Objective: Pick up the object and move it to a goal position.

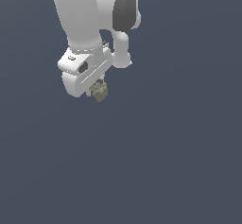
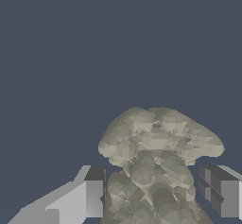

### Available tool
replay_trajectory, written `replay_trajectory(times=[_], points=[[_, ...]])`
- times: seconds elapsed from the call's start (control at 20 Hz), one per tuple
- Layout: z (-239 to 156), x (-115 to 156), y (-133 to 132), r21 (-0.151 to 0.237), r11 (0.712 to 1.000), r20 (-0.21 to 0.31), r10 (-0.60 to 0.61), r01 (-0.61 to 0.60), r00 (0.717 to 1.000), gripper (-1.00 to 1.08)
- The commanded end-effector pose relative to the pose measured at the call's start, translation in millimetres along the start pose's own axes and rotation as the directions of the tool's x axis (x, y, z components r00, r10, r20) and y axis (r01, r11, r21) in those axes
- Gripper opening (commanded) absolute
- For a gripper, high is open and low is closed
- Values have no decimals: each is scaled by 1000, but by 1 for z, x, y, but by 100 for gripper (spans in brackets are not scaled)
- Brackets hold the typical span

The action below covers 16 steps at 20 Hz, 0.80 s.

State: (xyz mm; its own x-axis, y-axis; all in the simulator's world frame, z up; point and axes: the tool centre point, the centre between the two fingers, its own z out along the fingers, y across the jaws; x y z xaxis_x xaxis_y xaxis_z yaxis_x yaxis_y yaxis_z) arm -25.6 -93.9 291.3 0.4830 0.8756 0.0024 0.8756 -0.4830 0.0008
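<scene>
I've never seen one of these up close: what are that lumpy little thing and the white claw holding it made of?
It's a simulator's render, so looks only. The lumpy khaki object has a matte, bumpy surface, like rough stone or dried clay; which, I cannot tell. The gripper looks like smooth white moulded plastic or painted metal, its jaws in matte grey.

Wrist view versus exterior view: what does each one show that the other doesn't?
Only the wrist view shows the object's shape up close: a wide bumpy cap over a narrower stem, with a grey finger on each side of the stem. Only the exterior view shows the white arm above. Both show the khaki object at the gripper against plain dark blue.
</scene>
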Motion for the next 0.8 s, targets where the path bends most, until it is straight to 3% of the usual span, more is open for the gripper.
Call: replay_trajectory(times=[0.0, 0.35, 0.75], points=[[-18, -2, 7, 1, 1000, 1, 0, 0, 1000, -100], [-51, -6, 20, 1, 1000, 2, 0, 0, 1000, -100], [-61, -7, 26, 1, 1000, 2, 1, -1, 1000, -100]])
